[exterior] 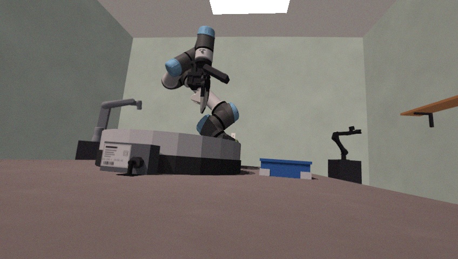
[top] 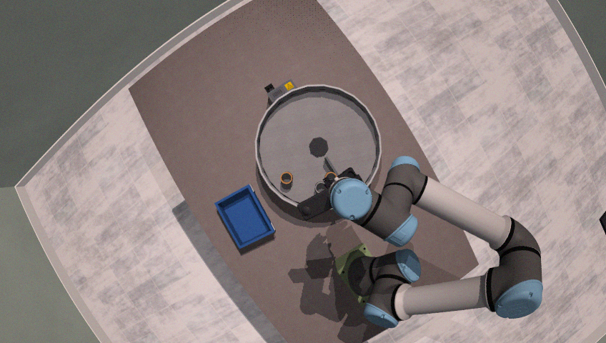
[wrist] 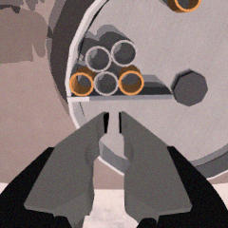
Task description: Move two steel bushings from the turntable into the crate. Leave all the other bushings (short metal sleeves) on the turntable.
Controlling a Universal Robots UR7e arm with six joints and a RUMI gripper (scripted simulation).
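Wrist: three steel bushings, three orange-rimmed bushings

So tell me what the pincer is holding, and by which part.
Nothing. The pincer is shut on nothing, poised above the bushing cluster on the turntable.

3 upright steel bushings — turntable; crate.

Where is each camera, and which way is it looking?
Top: up high, looking straight down at the round turntable, blue crate and the whole arm.
Exterior: low at table height, looking across at the turntable's side, crate and raised arm.
Wrist: on the arm, looking down past the shut, empty gripper at clustered bushings.
Top and exterior both show the crate.
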